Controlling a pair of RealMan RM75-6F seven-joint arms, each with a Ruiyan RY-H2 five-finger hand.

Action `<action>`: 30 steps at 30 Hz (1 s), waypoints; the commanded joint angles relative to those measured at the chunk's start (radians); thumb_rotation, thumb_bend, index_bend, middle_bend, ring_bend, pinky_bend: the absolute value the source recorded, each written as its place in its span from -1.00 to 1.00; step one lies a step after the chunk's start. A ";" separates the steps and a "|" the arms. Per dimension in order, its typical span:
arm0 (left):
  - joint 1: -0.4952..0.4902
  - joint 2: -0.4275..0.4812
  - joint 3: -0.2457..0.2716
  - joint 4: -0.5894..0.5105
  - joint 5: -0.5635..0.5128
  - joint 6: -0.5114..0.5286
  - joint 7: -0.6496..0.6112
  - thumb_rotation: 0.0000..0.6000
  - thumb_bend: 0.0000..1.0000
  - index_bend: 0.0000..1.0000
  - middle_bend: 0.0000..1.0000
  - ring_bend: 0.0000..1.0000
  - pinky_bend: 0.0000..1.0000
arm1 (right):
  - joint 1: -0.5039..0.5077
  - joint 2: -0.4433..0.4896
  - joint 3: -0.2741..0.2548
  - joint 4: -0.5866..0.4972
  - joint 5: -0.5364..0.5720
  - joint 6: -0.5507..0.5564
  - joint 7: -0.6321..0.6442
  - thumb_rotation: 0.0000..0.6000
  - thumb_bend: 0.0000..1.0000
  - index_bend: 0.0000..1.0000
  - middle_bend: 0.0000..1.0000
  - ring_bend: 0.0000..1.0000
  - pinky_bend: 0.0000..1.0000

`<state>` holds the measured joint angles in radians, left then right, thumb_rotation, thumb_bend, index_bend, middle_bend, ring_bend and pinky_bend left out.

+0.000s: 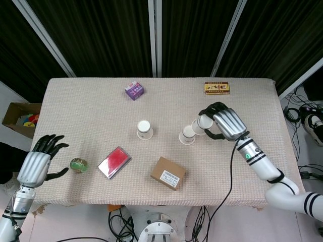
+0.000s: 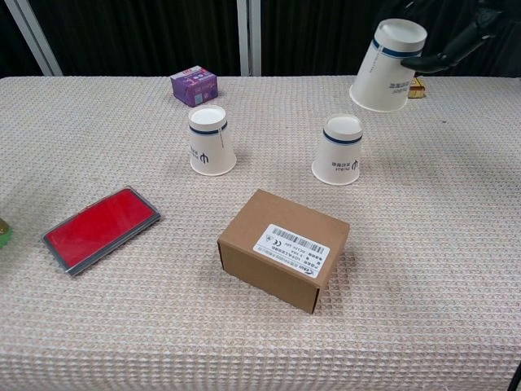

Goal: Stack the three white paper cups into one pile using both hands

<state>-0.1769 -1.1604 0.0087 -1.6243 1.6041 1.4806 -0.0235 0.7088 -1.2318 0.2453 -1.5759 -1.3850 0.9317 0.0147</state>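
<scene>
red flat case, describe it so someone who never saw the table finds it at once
On the beige woven table, look near the front edge, left of the brown cardboard box. The red flat case with a grey rim lies there, the only red, thin item.
</scene>
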 commanded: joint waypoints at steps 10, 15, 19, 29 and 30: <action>0.003 -0.003 0.000 0.023 -0.002 -0.009 -0.033 1.00 -0.69 -0.42 -0.71 -0.82 -0.78 | 0.058 -0.065 0.000 0.036 0.074 -0.069 -0.022 1.00 -0.36 -0.18 -0.19 -0.60 -0.57; 0.003 -0.005 0.000 0.026 0.000 -0.012 -0.038 1.00 -0.70 -0.42 -0.71 -0.82 -0.78 | 0.065 -0.067 -0.006 0.037 0.083 -0.079 -0.006 1.00 -0.36 -0.18 -0.19 -0.60 -0.57; 0.003 -0.006 0.000 0.026 -0.001 -0.014 -0.040 1.00 -0.70 -0.42 -0.71 -0.82 -0.78 | 0.081 -0.081 -0.012 0.050 0.092 -0.101 -0.006 1.00 -0.36 -0.17 -0.20 -0.60 -0.57; -0.002 -0.006 -0.004 0.031 0.005 -0.019 -0.054 1.00 -0.70 -0.42 -0.71 -0.82 -0.78 | 0.126 -0.128 -0.043 0.105 0.158 -0.178 -0.082 1.00 -0.48 -0.60 -0.59 -0.82 -0.71; -0.005 -0.005 -0.005 0.031 0.006 -0.021 -0.058 1.00 -0.70 -0.42 -0.71 -0.82 -0.78 | 0.130 -0.130 -0.051 0.108 0.169 -0.191 -0.096 1.00 -0.51 -0.68 -0.65 -0.86 -0.75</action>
<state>-0.1805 -1.1658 0.0040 -1.5936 1.6093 1.4601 -0.0803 0.8297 -1.3561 0.2062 -1.4750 -1.2317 0.7580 -0.0636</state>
